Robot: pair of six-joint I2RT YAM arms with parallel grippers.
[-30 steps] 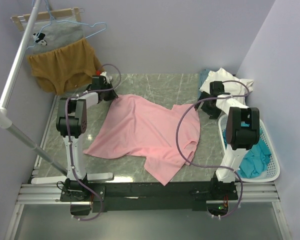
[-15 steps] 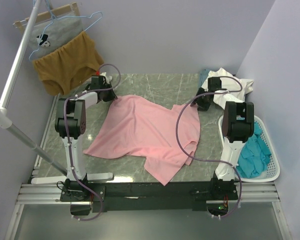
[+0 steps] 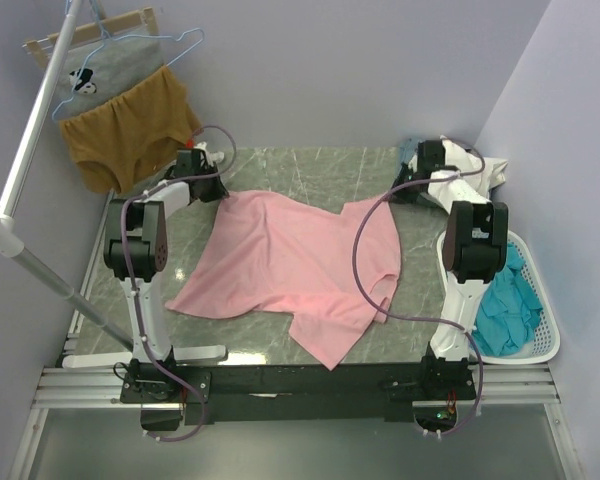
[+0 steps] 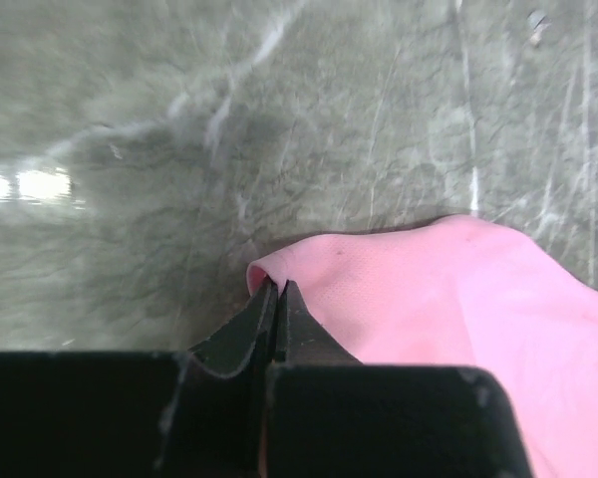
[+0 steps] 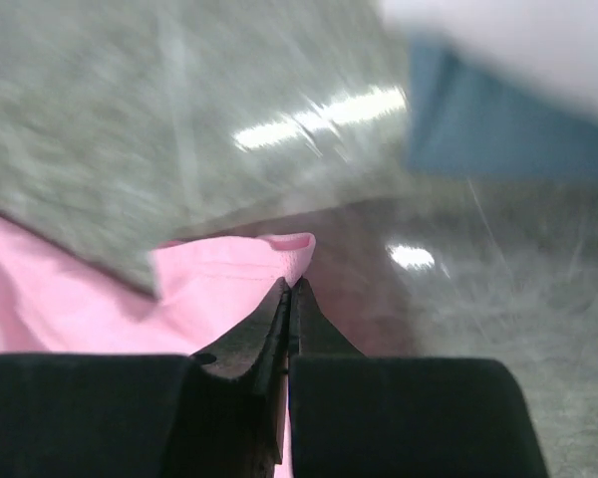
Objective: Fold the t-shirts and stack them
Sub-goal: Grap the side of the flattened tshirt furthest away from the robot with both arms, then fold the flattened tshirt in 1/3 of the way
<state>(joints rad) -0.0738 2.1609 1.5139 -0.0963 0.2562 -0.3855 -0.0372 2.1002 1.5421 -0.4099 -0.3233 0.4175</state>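
A light pink t-shirt [image 3: 290, 260] lies spread across the middle of the table. My left gripper [image 3: 220, 193] is shut on its far left corner. In the left wrist view the closed tips [image 4: 279, 285] pinch the edge of the pink t-shirt [image 4: 458, 299]. My right gripper [image 3: 392, 200] is shut on the far right corner. In the right wrist view its tips [image 5: 291, 284] pinch a hemmed pink fold [image 5: 229, 269]. A cream-white t-shirt [image 3: 480, 170] and a grey-blue t-shirt [image 3: 410, 152] lie bunched at the back right. Teal t-shirts [image 3: 505, 300] fill the basket.
A white basket [image 3: 552, 335] stands at the table's right edge. At the back left, a mustard garment [image 3: 130, 135] and a grey garment [image 3: 115, 70] hang from a rail, with a white pole [image 3: 25, 150] slanting down. The grey-blue cloth [image 5: 488, 129] lies just beyond my right gripper.
My right gripper has closed on the pink t-shirt's far right corner and drawn back toward the rear. The left gripper stayed shut and shifted slightly back. The hanging garments swayed.
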